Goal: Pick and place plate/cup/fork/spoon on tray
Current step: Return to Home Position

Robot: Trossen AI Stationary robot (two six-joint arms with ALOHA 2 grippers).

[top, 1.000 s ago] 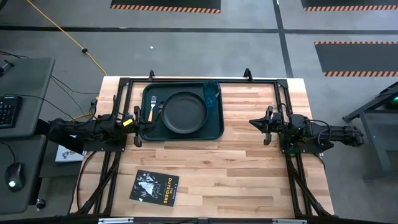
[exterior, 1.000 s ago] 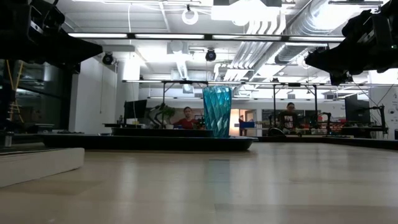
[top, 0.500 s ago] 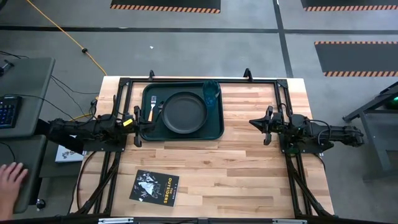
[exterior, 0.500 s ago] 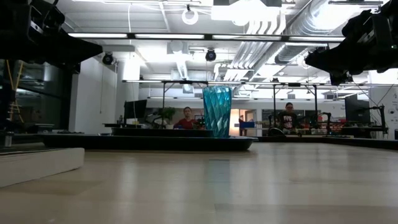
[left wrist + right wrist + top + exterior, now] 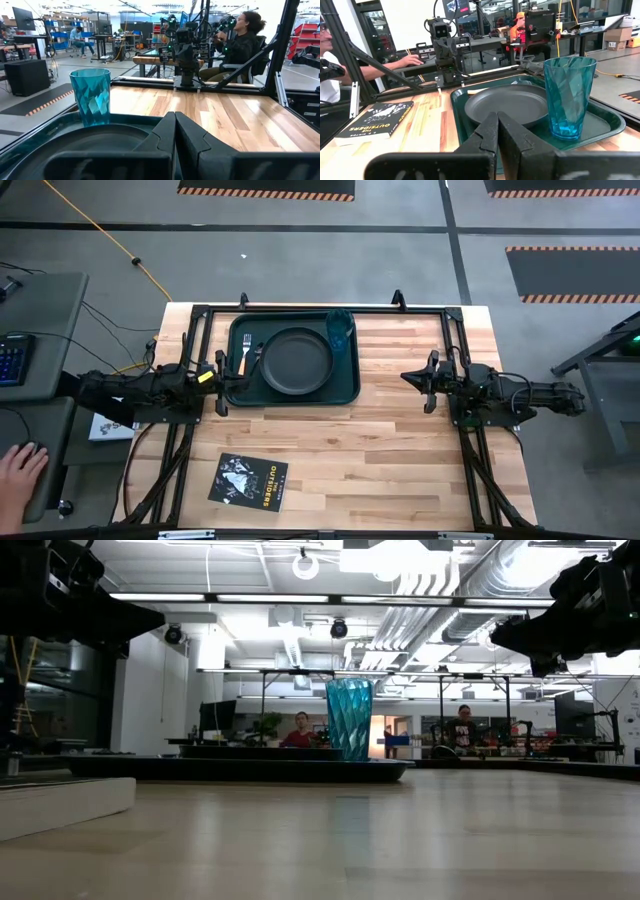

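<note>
The tray (image 5: 293,361) lies on the table (image 5: 400,430), toward its far edge and left of centre. The plate (image 5: 296,361) sits in the middle of the tray. The cup (image 5: 339,329) stands upright in the tray's far right corner, just beside the plate's rim. The fork (image 5: 246,357) lies on the tray left of the plate, with the spoon (image 5: 256,355) between fork and plate.

The left gripper (image 5: 221,377) rests at the tray's left edge, its fingers (image 5: 187,135) pressed together. The right gripper (image 5: 428,379) hangs over the table's right side, well apart from the tray, fingers (image 5: 510,132) also together.

A black booklet (image 5: 249,480) lies near the table's front left. A person's hand (image 5: 20,465) rests on a desk beside the table.
</note>
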